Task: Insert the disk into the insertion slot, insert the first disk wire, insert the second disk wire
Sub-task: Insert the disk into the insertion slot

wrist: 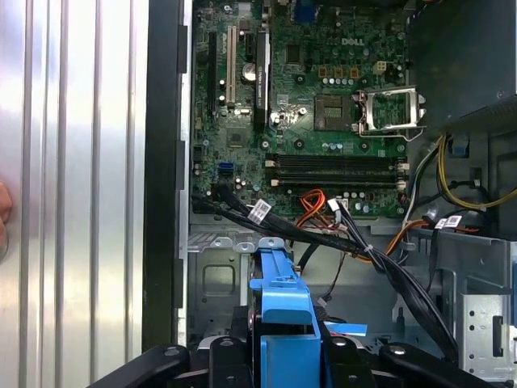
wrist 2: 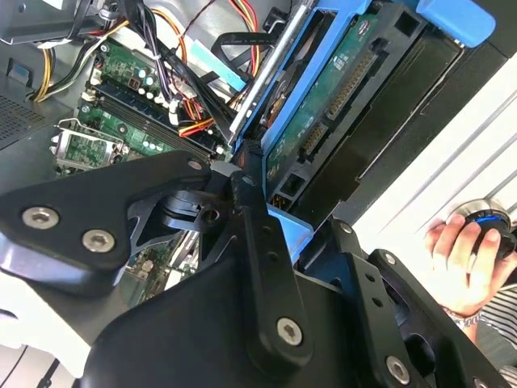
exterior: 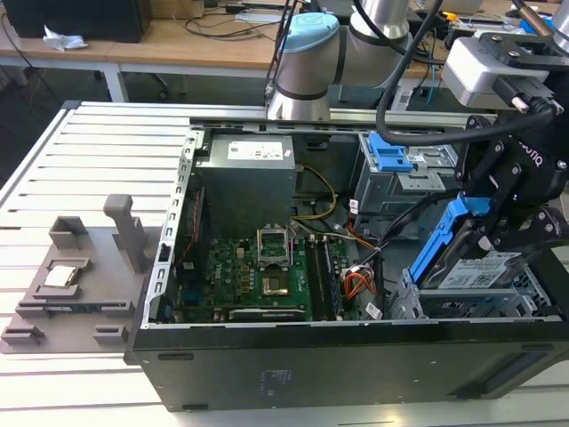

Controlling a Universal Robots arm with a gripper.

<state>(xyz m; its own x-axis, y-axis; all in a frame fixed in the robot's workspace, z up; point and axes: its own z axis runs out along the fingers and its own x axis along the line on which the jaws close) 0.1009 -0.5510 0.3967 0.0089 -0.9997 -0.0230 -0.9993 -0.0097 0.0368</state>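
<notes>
I found the claw [exterior: 487, 233] clamped on the disk [exterior: 480, 269] by its blue carrier [exterior: 444, 233], tilted over the slot [exterior: 427, 307] at the case's [exterior: 311, 356] corner, exterior view's right. I judged it stiff, weighty, shock-sensitive; the carrier's edges suited gripping.

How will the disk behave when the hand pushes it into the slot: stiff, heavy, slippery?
Probably stiff: the disk is a flat metal block in a blue carrier, so it should not bend. Likely heavy for its size. The hand grips the plastic carrier's end, so the tilted disk might pivot.
</notes>
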